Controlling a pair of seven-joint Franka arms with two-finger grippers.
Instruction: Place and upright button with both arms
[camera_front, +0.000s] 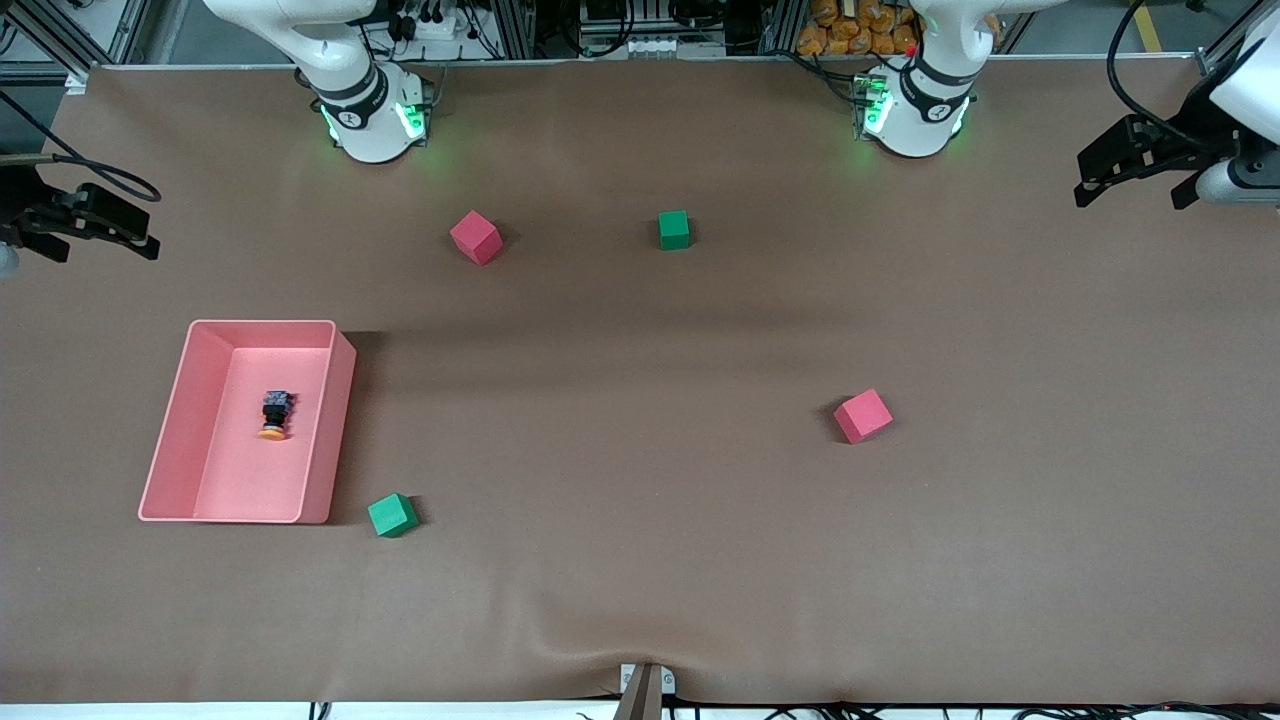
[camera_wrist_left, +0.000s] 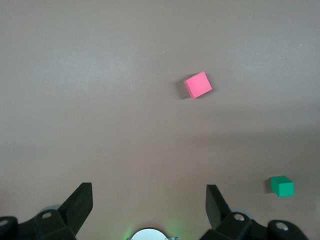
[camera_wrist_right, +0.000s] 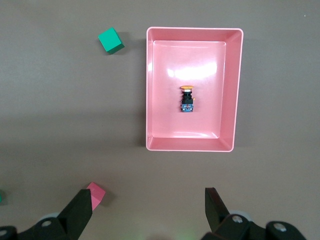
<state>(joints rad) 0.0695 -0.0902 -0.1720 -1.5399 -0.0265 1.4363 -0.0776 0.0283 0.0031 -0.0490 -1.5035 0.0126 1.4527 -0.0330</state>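
The button (camera_front: 275, 414) lies on its side inside the pink tray (camera_front: 338, 420), with its orange cap turned toward the front camera and its black body pointing toward the robots. In the right wrist view the button (camera_wrist_right: 187, 98) rests near the middle of the tray (camera_wrist_right: 190, 146). My right gripper (camera_front: 105, 245) hangs open and empty over the table edge at the right arm's end, high up beside the tray; its open fingers frame bare table (camera_wrist_right: 149, 205). My left gripper (camera_front: 1128, 198) is open and empty over the left arm's end, also seen as the left gripper (camera_wrist_left: 149, 200).
Two pink cubes (camera_front: 475, 237) (camera_front: 863, 415) and two green cubes (camera_front: 674, 229) (camera_front: 392, 515) lie scattered on the brown table. One green cube sits just off the tray's corner nearest the front camera. A pink cube (camera_wrist_left: 198, 84) and a green cube (camera_wrist_left: 282, 186) show in the left wrist view.
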